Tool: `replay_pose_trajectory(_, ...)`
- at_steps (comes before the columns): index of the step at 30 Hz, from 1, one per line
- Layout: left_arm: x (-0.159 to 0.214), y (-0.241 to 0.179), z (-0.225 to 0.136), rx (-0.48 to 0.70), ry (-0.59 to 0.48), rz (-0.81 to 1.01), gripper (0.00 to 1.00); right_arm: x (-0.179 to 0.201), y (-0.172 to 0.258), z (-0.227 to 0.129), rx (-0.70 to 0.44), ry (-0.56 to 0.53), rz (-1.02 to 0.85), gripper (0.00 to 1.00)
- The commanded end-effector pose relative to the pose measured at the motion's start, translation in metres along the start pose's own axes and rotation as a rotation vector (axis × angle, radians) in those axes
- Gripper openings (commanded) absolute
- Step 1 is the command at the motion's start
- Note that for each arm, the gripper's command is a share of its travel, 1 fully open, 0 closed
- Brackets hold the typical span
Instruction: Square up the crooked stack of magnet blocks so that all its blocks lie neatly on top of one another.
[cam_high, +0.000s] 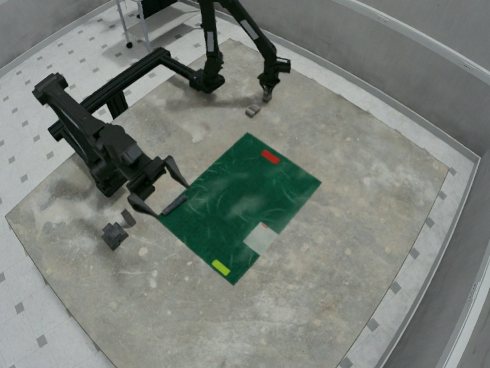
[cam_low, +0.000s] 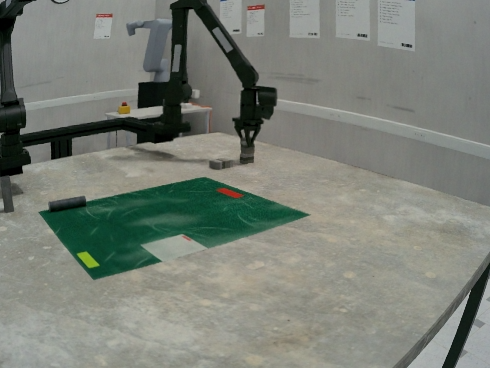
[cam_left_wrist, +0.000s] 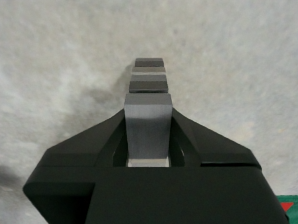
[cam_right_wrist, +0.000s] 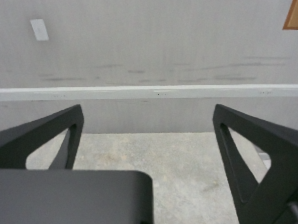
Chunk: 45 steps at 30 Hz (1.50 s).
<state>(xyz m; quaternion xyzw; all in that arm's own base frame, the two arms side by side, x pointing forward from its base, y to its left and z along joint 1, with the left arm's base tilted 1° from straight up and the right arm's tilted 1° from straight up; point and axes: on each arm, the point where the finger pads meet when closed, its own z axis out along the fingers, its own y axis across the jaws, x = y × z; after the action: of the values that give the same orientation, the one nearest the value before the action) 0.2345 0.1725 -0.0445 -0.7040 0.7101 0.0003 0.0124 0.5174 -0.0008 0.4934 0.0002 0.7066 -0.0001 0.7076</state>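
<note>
A stack of grey magnet blocks (cam_low: 247, 159) (cam_left_wrist: 148, 132) stands upright at the back of the table. In the left wrist view its lower blocks show as narrower bands beyond the top block; their sides look roughly in line. My left gripper (cam_high: 267, 96) (cam_low: 247, 144) (cam_left_wrist: 148, 112) points down and is shut on the upper part of the stack, one finger against each side. The stack's near side is partly hidden by the gripper. My right gripper (cam_high: 174, 201) (cam_right_wrist: 148, 111) is wide open and empty, far from the stack, over the green mat's left edge.
Small grey blocks (cam_high: 252, 110) (cam_low: 221, 163) lie close beside the stack. A dark grey cylinder (cam_high: 174, 205) (cam_low: 67, 203) lies at the edge of the green mat (cam_high: 220, 200) (cam_low: 150, 210). Dark grey pieces (cam_high: 115, 235) are near the right arm.
</note>
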Motion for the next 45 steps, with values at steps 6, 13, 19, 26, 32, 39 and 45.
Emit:
replay_pose_trajectory(6, -0.004, -0.008, -0.005, 0.01, -0.008, 0.011, 0.27, -0.022, -0.006, 0.003, 0.01, -0.025, 0.014, 1.0)
replay_pose_trajectory(13, -0.004, -0.008, -0.005, 0.01, -0.008, 0.011, 0.59, -0.022, -0.006, 0.003, 0.01, -0.025, 0.014, 1.0)
replay_pose_trajectory(19, -0.004, -0.008, -0.005, 0.01, -0.008, 0.011, 0.59, -0.022, -0.006, 0.003, 0.01, -0.025, 0.014, 1.0)
replay_pose_trajectory(26, -0.013, -0.021, -0.023, 0.038, -0.03, 0.014, 0.59, -0.022, -0.006, 0.003, 0.01, -0.025, 0.014, 1.0)
replay_pose_trajectory(32, 0.004, 0.003, -0.011, -0.012, 0.006, 0.013, 0.59, -0.022, -0.006, 0.003, 0.01, -0.025, 0.014, 1.0)
replay_pose_trajectory(39, -0.01, -0.016, -0.019, 0.026, -0.022, 0.013, 0.59, -0.022, -0.006, 0.003, 0.01, -0.025, 0.014, 1.0)
replay_pose_trajectory(45, -0.006, -0.011, -0.016, 0.009, -0.009, 0.009, 0.59, -0.022, -0.006, 0.003, 0.01, -0.025, 0.014, 1.0)
